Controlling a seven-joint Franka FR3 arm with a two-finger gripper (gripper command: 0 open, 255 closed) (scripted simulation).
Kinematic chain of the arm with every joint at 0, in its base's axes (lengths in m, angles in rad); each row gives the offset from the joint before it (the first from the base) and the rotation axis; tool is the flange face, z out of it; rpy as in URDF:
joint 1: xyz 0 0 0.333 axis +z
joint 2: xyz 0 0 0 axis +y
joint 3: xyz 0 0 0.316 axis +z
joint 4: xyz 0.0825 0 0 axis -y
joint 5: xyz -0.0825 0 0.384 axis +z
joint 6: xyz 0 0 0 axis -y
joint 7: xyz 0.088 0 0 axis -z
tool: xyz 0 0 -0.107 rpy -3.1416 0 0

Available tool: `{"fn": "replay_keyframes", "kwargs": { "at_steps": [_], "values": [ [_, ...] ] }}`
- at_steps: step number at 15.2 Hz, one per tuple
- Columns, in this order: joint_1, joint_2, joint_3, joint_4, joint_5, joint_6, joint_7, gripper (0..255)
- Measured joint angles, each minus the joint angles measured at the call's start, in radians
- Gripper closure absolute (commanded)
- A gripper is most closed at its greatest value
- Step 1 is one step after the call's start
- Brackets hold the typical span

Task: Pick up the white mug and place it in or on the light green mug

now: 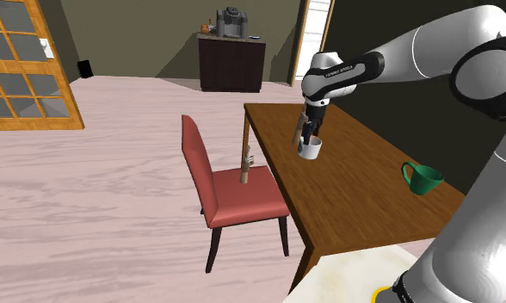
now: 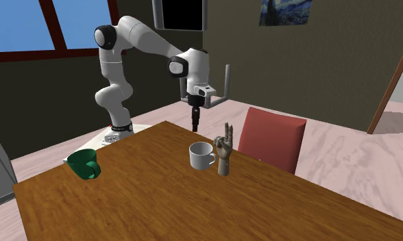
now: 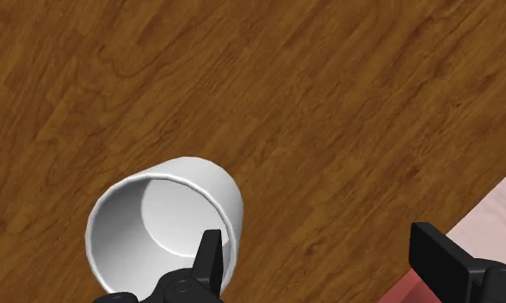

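Observation:
A white mug [image 1: 310, 150] [image 2: 201, 155] stands upright on the brown wooden table [image 1: 363, 185], handle toward the wooden hand model. My gripper [image 1: 306, 136] [image 2: 195, 127] hangs just above it, pointing down, open and holding nothing. In the wrist view the mug [image 3: 161, 228] lies off to one side of the gripper [image 3: 320, 258]: one finger [image 3: 210, 256] overlaps the mug's outer wall, and the other finger [image 3: 434, 252] is over bare table near the edge. The dark green mug [image 1: 424, 178] [image 2: 85, 165] sits upright further along the table, toward the stand.
A wooden hand model [image 2: 224, 156] [image 1: 245, 160] stands right beside the white mug at the table's edge. A red chair [image 1: 230, 189] [image 2: 274, 139] is pushed near that edge. A dark cabinet [image 1: 231, 62] with a coffee machine stands by the far wall.

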Motion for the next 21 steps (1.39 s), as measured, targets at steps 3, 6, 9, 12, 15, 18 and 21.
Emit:
{"fn": "replay_keyframes", "kwargs": {
  "at_steps": [3, 6, 9, 12, 15, 18, 21],
  "values": [
    [-0.028, 0.12, -0.012, 0.093, 0.034, 0.01, -0.049, 0],
    [-0.045, 0.207, -0.012, 0.165, 0.057, 0.013, -0.071, 0],
    [-0.05, 0.226, -0.011, 0.147, 0.062, 0.048, -0.076, 0],
    [-0.052, 0.241, -0.01, 0.126, 0.066, 0.085, -0.077, 0],
    [-0.054, 0.251, -0.01, 0.122, 0.068, 0.098, -0.08, 0],
    [-0.055, 0.252, -0.009, 0.122, 0.069, 0.1, -0.08, 0],
    [-0.055, 0.252, -0.009, 0.122, 0.069, 0.1, -0.08, 255]
  ]
}}
